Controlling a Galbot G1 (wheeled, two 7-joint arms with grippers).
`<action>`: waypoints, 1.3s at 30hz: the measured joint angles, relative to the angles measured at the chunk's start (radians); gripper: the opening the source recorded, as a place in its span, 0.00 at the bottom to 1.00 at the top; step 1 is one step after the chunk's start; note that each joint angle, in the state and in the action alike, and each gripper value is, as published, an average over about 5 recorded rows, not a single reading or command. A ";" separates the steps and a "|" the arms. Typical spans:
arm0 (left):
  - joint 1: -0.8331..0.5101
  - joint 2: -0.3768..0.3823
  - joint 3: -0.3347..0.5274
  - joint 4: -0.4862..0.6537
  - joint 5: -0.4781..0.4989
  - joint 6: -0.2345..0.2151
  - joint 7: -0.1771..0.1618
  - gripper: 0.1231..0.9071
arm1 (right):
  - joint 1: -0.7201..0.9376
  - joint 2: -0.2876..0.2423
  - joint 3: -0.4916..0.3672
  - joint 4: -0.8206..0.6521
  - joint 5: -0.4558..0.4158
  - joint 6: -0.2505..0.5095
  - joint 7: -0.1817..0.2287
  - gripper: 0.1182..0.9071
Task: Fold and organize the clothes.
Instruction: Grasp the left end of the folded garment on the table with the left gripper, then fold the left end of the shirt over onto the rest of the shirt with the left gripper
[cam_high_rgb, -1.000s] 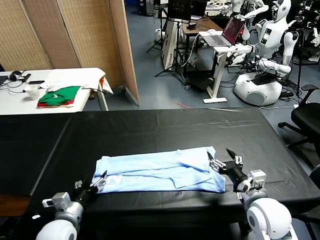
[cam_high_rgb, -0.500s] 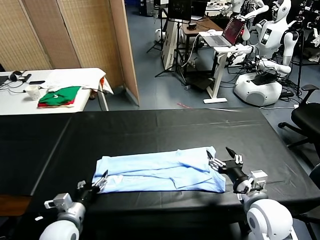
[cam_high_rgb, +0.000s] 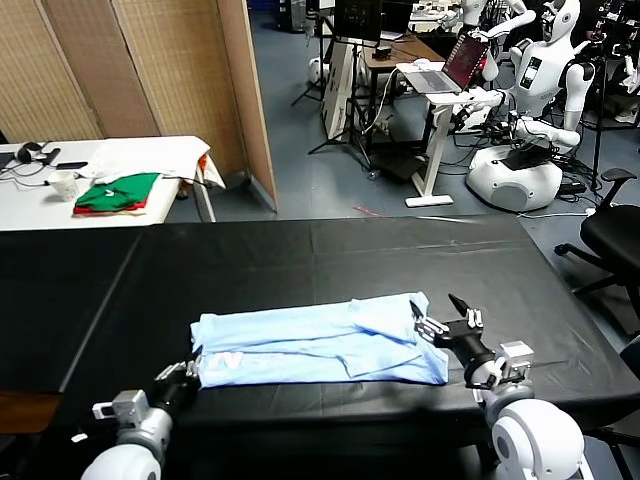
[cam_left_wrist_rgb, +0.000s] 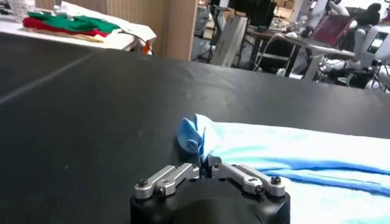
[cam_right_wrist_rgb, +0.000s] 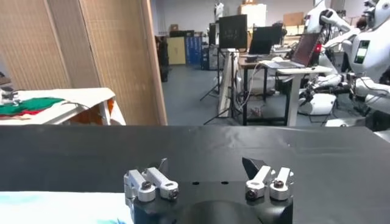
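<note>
The clothes, a pale light-blue T-shirt, lie folded into a long strip across the near part of the black table. A small white mark shows near the shirt's left end. My left gripper is at that end, shut on the middle of the shirt's left edge. In the left wrist view the left gripper pinches a bunched fold of the blue shirt. My right gripper stands open at the shirt's right end, nothing between its fingertips. The right wrist view shows the right gripper over bare table, with the shirt off to one side.
Folded green and red garments and a white cup lie on a white table at the far left. A wooden screen stands behind it. Other robots and desks fill the back right; an office chair stands at the right.
My left gripper has shut on the shirt's left edge, and the white mark now shows more clearly. The right gripper has stayed open and in place.
</note>
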 joint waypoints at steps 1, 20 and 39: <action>-0.002 0.002 0.000 -0.002 0.004 0.007 -0.003 0.08 | -0.001 0.001 0.000 0.000 -0.001 0.000 0.000 1.00; 0.055 0.162 -0.115 -0.007 0.390 -0.095 -0.018 0.08 | -0.003 0.028 -0.015 -0.011 -0.021 0.002 0.006 1.00; -0.016 0.071 0.090 -0.174 0.087 0.041 -0.060 0.08 | -0.057 0.062 0.020 -0.026 -0.064 0.024 0.007 1.00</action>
